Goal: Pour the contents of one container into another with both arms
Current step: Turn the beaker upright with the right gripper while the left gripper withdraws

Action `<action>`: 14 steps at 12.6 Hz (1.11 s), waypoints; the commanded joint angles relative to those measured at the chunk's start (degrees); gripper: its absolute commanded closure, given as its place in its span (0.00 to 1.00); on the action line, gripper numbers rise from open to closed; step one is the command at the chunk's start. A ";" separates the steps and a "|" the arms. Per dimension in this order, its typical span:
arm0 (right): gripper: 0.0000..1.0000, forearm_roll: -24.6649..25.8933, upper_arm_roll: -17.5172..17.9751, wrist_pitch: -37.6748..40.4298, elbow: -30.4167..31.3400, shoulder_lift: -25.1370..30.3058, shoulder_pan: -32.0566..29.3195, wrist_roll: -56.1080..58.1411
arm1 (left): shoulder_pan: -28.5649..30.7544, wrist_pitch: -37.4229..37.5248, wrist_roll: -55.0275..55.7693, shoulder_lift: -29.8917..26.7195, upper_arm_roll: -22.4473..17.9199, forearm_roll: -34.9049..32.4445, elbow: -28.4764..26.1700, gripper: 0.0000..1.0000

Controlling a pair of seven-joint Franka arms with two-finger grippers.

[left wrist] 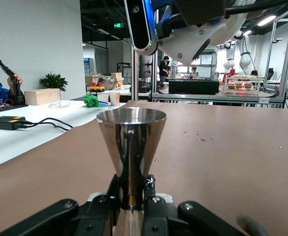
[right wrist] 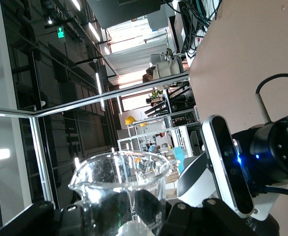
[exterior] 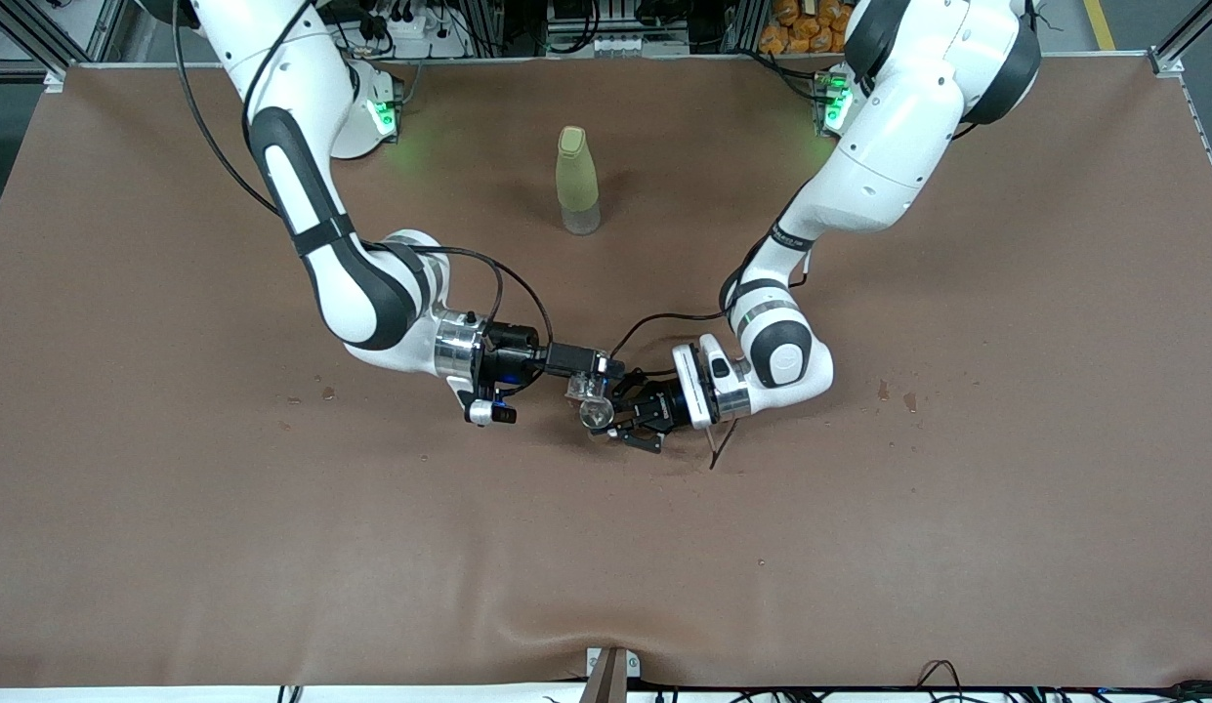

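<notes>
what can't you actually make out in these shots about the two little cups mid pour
- Liquid: none can be made out in the transparent cup in the right wrist view, nor a stream in the front view; too small.
- Inside of the metal cup: left wrist view is side-on, the wall hides it.
- Metal cup's base: cut off behind the left claw.

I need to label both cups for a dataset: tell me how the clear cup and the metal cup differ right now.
The transparent cup is see-through glass with a pour lip; the metal cup is shiny, opaque and cone-shaped, narrowing downward. The transparent cup sits in the right gripper, tipped over the metal cup; the metal cup stands upright in the left gripper. Both are tiny, and each is clamped by a shut gripper.
</notes>
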State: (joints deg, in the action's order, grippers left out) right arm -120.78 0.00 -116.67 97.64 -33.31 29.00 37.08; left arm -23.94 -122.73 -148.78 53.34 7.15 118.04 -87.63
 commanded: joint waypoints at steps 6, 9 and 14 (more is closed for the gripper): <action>1.00 0.10 0.44 0.12 -0.34 -0.01 -0.08 -5.45 | 4.08 1.00 6.75 -7.10 -0.03 -3.42 -2.63 1.00; 1.00 11.66 -1.56 5.47 -0.34 1.22 -2.62 6.65 | 6.18 2.13 7.71 -9.47 0.06 -3.52 -4.56 1.00; 1.00 23.72 -12.37 21.98 0.45 2.11 -4.38 30.91 | 12.40 6.95 8.33 -11.32 0.15 -10.60 -8.07 1.00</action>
State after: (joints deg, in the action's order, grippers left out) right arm -100.96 -9.90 -98.65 96.91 -32.58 25.15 61.26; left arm -15.50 -119.42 -141.69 45.12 7.03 111.81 -91.70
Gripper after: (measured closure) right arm 0.833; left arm 0.780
